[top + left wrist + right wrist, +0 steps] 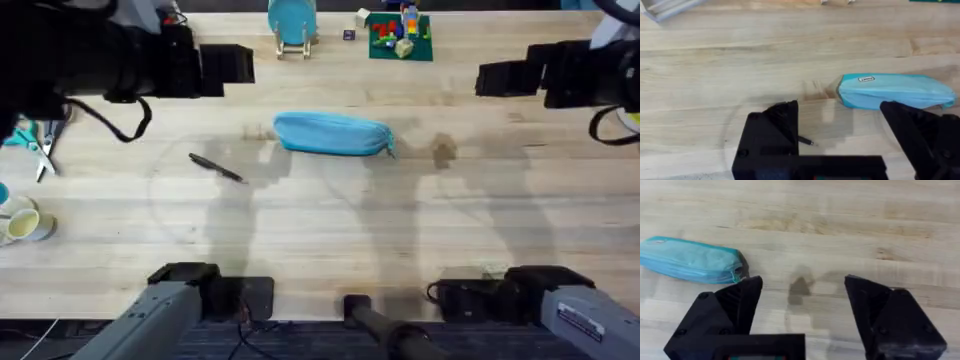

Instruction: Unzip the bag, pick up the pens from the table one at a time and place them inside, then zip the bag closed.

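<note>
While both my arms hang high over the table, my left pincer is released, holding nothing, and my right pincer is spread wide too, also holding nothing. Upper centre of the overhead frame, the bag lies flat on the wood, its zipper pull at the right end. One pen rests slantwise to the lower left of the bag, apart from it. Scissors sit at the left edge, and a round teal disc on a stand is at the top, behind the bag.
</note>
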